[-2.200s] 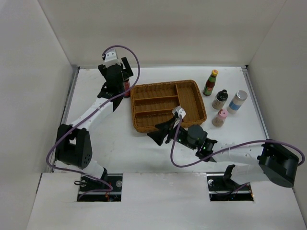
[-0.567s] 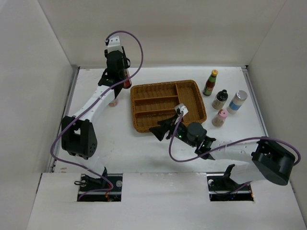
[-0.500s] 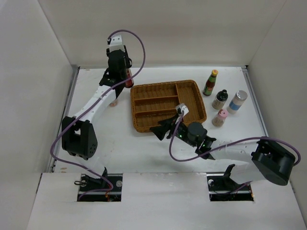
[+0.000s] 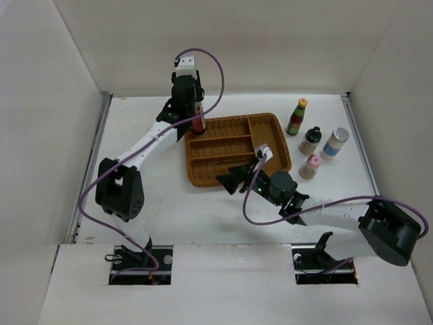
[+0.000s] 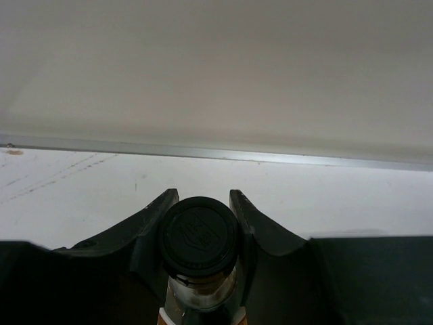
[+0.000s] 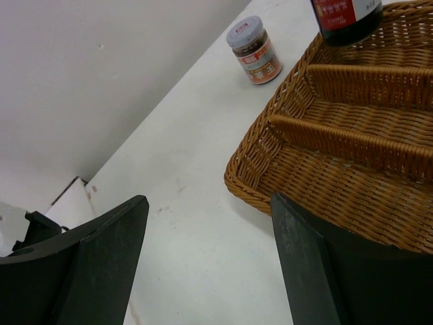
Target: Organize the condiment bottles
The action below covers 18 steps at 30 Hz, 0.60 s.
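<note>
The left gripper (image 4: pixel 196 112) was closed on the top of the tall black-capped bottle (image 4: pixel 198 124), holding it upright at the 11 o'clock corner of the wicker tray (image 4: pixel 285 143). Held so high, the bottle could swing or slip. If lowered off-line, its base might catch the rim or a divider and topple.

The right gripper (image 4: pixel 238 179) hung wide open and empty at the tray's 6 o'clock edge, near enough to nudge the tray if it advanced.

The green sauce bottle (image 4: pixel 296 116), black-capped shaker (image 4: pixel 310 140), pink-capped shaker (image 4: pixel 310 166) and silver-capped bottle (image 4: pixel 335 143) stood at the tray's 3 o'clock.

The short jar (image 6: pixel 255 49) was hidden behind the left arm overhead, and only the right wrist view showed it, standing beyond the tray's corner. Only the left wrist view showed the fingers (image 5: pixel 152 227) flanking the cap. The right wrist view showed the bottle's base clear of the tray.
</note>
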Each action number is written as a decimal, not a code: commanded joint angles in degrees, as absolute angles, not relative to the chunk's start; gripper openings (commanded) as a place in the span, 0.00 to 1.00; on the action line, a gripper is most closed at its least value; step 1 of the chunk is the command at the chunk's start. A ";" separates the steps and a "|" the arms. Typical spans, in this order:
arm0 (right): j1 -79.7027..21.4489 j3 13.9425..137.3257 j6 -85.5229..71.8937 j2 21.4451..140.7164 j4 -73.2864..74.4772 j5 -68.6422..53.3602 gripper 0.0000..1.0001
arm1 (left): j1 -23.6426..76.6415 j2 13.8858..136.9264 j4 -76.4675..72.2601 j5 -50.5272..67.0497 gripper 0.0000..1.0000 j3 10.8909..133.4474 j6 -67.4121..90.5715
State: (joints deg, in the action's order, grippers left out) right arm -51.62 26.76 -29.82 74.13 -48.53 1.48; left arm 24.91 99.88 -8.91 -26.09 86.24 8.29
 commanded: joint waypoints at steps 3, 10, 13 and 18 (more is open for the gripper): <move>-50.93 26.63 -30.67 73.04 -52.65 0.70 0.79 | 25.53 98.79 -18.45 -26.37 0.18 88.78 8.52; -50.93 26.63 -30.68 72.86 -52.65 0.70 0.80 | 26.67 100.02 -22.49 -26.80 0.21 82.45 8.96; -50.76 26.37 -30.85 72.60 -52.73 0.88 0.80 | 27.11 100.46 -23.90 -27.51 0.24 80.51 8.97; -50.32 26.19 -30.67 71.90 -52.38 0.97 0.80 | 27.46 101.34 -25.40 -27.51 0.32 77.96 8.96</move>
